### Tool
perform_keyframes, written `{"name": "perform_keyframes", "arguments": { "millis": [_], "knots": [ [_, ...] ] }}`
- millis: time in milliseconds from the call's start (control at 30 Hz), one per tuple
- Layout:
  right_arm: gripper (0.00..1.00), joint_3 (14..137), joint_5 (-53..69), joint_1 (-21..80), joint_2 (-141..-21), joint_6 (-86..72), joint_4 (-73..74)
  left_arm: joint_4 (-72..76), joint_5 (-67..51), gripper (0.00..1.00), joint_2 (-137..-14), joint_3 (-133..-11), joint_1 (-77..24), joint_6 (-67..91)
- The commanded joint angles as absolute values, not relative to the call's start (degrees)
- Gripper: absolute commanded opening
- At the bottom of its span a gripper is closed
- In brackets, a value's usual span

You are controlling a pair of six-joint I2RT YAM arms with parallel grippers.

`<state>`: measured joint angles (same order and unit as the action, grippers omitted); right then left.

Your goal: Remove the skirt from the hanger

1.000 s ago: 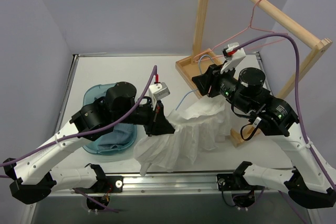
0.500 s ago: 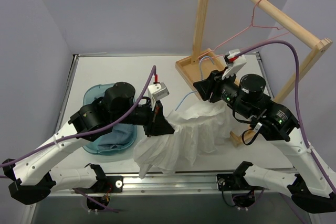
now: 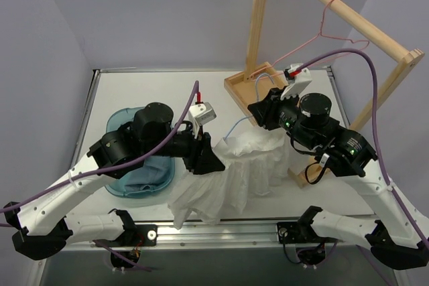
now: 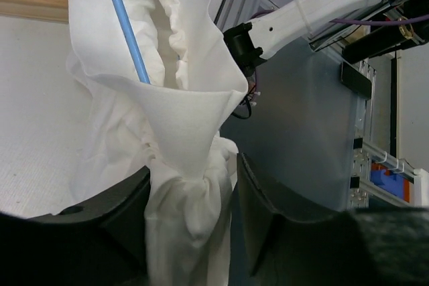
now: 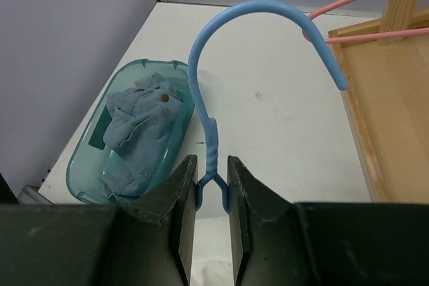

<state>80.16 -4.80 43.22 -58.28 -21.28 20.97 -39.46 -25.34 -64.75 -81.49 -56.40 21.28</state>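
Skirt point(image 3: 234, 172), crumpled over the table point(image 3: 134, 88), has a bunched fold between the fingers of the opening left gripper point(image 4: 191, 189); right gripper point(image 5: 212, 185) pinches the hanger point(image 5: 212, 137) neck below its hook

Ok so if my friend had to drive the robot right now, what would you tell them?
Left gripper: opening around a bunch of the skirt.
Right gripper: shut on the neck of the hanger, just under its hook.
Where: the skirt hangs above the table between the arms, and the blue wire runs down inside its fabric.
Done: the hanger is gripped.
Left: the skirt is not off yet. Probably pull the two apart until the wire slides out.
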Motion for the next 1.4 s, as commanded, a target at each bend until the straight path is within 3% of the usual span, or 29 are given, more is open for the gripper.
{"name": "perform_keyframes", "arguments": {
  "millis": [0, 233, 500, 733, 867, 933, 1267, 1367],
  "knots": [
    [0.0, 83.49, -10.54, 43.59, -58.18, -23.47, 21.79, -38.23, -23.21, 0.54, -64.34, -83.5, -56.16, 20.13],
    [0.0, 89.02, -15.12, 43.59, -58.89, -24.08, 27.33, -40.25, -20.39, 0.64, -62.14, -80.08, -56.16, 19.51],
    [0.0, 92.72, -14.68, 43.51, -57.92, -23.29, 30.67, -42.8, -16.88, 0.63, -60.91, -76.12, -56.07, 17.84],
    [0.0, 95.89, -19.07, 43.51, -55.81, -22.41, 36.29, -45.0, -13.72, 0.2, -61.79, -74.97, -55.2, 17.67],
    [0.0, 95.8, -24.32, 43.59, -53.62, -21.01, 39.8, -45.79, -12.22, 0.12, -60.65, -75.23, -54.32, 18.1],
    [0.0, 94.84, -26.44, 43.59, -52.39, -20.83, 40.6, -46.05, -10.64, 0.03, -59.86, -75.5, -54.05, 18.28],
    [0.0, 89.65, -32.08, 43.59, -46.85, -18.81, 43.06, -46.05, 7.37, 0.02, -53.97, -77.16, -49.84, 25.56],
    [0.0, 89.56, -33.22, 43.51, -45.71, -18.98, 43.86, -45.44, 7.3, 0.02, -53.79, -78.13, -48.34, 24.88]
  ]
}}
